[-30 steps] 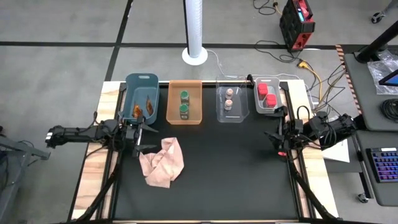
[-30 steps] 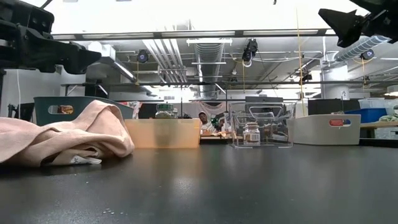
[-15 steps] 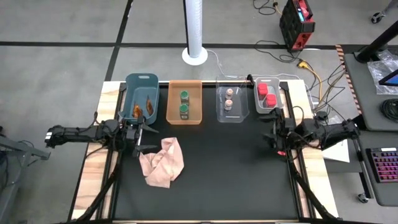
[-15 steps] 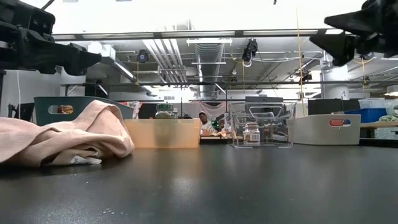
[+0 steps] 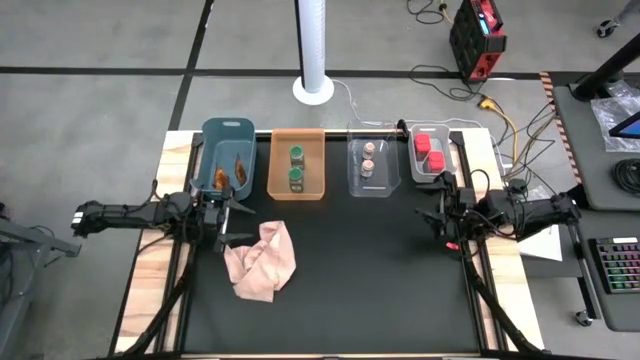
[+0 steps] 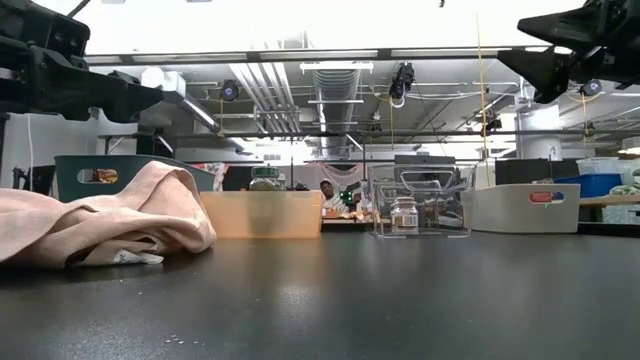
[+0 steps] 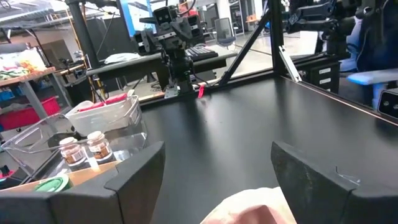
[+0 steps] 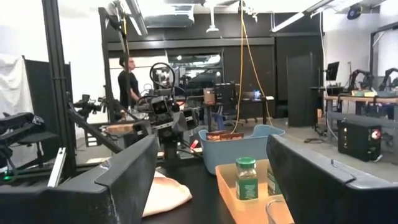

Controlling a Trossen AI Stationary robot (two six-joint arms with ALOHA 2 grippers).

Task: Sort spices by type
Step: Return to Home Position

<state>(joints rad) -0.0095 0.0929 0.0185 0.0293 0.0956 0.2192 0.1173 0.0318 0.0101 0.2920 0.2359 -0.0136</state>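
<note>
Green-capped jars [image 8: 247, 178] bear labels too small to read.

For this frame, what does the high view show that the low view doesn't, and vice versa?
Only the high view looks into the bins: two red containers in the white bin, two packets in the blue bin. Only the low view shows a person in the room behind. Both show the pink cloth, orange bin, clear bin, left gripper and right gripper.
</note>
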